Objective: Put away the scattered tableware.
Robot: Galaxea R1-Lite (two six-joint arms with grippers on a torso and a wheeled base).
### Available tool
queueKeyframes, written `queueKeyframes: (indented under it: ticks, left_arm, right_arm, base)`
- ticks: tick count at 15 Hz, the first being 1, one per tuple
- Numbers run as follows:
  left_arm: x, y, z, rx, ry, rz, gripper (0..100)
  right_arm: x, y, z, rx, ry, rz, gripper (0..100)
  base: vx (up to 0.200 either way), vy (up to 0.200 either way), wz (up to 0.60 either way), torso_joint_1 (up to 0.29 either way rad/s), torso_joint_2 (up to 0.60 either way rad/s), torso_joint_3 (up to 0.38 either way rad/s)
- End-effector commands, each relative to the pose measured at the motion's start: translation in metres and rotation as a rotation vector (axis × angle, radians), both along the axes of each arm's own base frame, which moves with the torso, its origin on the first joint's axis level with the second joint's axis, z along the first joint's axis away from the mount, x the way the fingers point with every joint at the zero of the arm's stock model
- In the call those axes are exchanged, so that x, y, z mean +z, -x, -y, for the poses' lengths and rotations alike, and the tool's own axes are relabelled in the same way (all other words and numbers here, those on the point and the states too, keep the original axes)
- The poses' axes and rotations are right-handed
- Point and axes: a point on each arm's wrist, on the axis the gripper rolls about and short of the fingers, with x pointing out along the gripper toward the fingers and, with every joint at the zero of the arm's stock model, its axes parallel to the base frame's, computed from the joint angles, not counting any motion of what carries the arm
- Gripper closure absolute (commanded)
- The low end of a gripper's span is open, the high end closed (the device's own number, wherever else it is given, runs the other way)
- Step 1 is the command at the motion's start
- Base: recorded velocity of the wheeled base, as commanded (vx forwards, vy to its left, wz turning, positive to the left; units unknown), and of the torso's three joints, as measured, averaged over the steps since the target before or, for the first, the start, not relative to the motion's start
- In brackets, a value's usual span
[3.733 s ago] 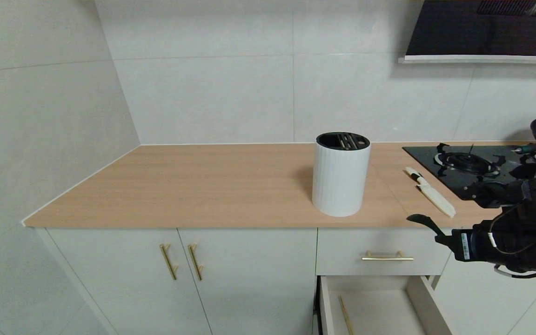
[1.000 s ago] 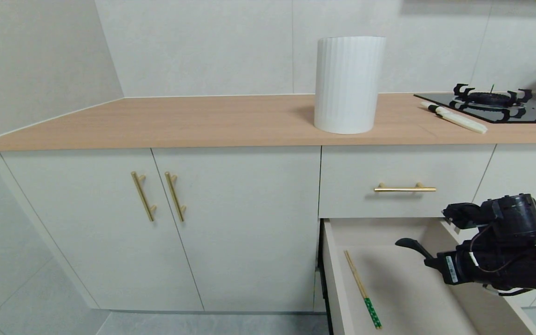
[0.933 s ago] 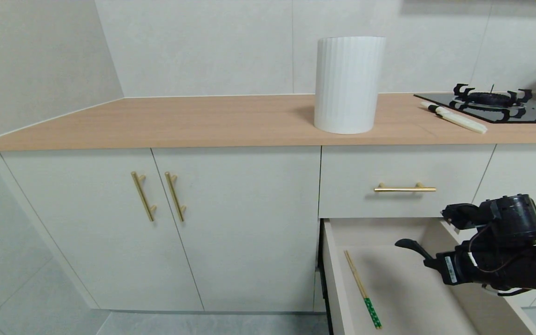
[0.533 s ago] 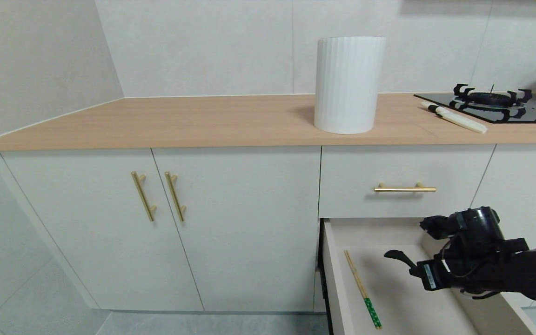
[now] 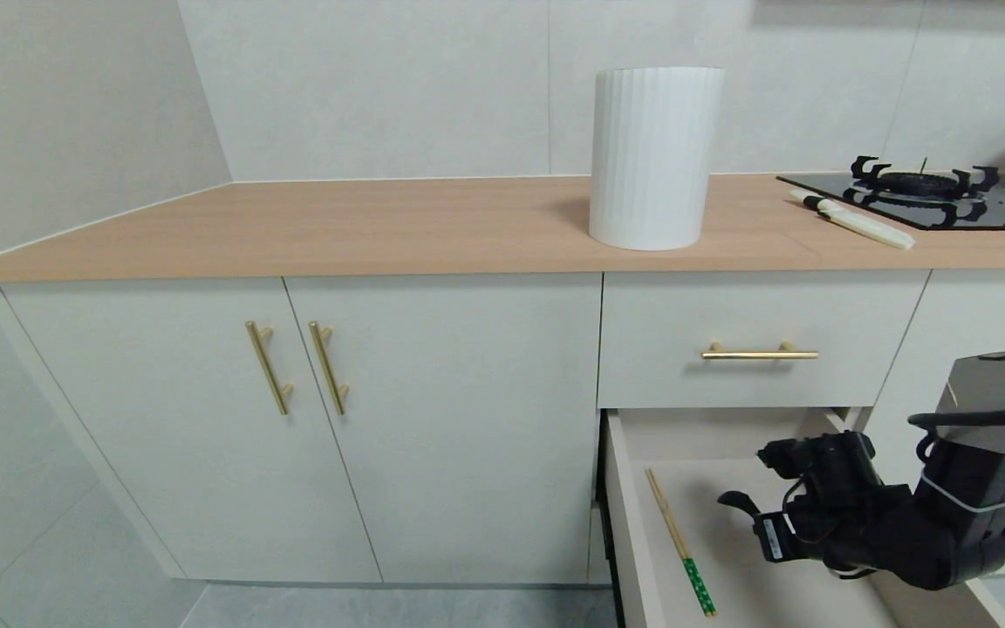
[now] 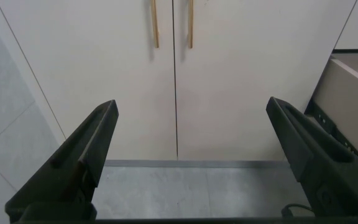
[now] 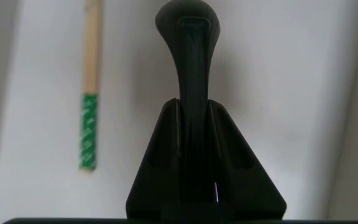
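Over the last second my right arm has sunk from above the right wall of the open drawer (image 5: 627, 523) into it, drifting left in the head view. My right claw (image 5: 728, 499) now hangs low over the drawer floor at the lower right of the frame. In the right wrist view its fingers (image 7: 187, 37) are closed on the handle of a black spoon.

The chopsticks (image 5: 679, 551) have not stirred. They lie flat along the drawer's left wall, green ends toward the front, a little left of my claw tip and apart from it.

Between the oldest picture and the later ones the whole head view dropped. That was my camera lowering, not the things moving. The knife (image 5: 853, 228) lies on the worktop (image 5: 380, 228) at the upper right, just beside the hob (image 5: 921, 205). The white ribbed holder (image 5: 655, 157) stands left of it.

My left claw (image 6: 191, 111) is spread wide and empty, facing the cabinet doors (image 6: 176, 74).

I read the descent as a move to lay the spoon down in the drawer, beside the chopsticks. If so, I must part my right fingers to let the spoon go. The knife is not yet put away.
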Motion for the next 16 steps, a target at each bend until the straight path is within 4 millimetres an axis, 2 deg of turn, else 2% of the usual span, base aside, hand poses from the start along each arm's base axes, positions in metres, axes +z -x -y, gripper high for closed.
queueKeyframes:
  ticks: [1,9,10,16]
  left_arm:
    - [0.0000,0.0000,0.0000,0.000,0.000,0.000,0]
    - [-0.0001,0.0000,0.0000,0.000,0.000,-0.001,0]
    - [-0.0001,0.0000,0.0000,0.000,0.000,-0.001,0]
    - [-0.0001,0.0000,0.0000,0.000,0.000,-0.001,0]
  right_arm:
    - [-0.0241,-0.0040,0.0006,-0.021,0.027,-0.029,100]
    - [-0.0242,-0.0089,0.0015,-0.045,0.025,0.000,100]
    - [-0.0237,-0.0090,0.0015,-0.045,0.025,0.001,0]
    - [-0.0179,-0.0090,0.0015,-0.058,0.010,0.020,0]
  base:
    - [0.000,0.000,0.00,0.000,0.00,0.000]
    - [0.000,0.000,0.00,0.000,0.00,0.000]
    - [0.000,0.000,0.00,0.000,0.00,0.000]
    - [0.000,0.000,0.00,0.000,0.00,0.000]
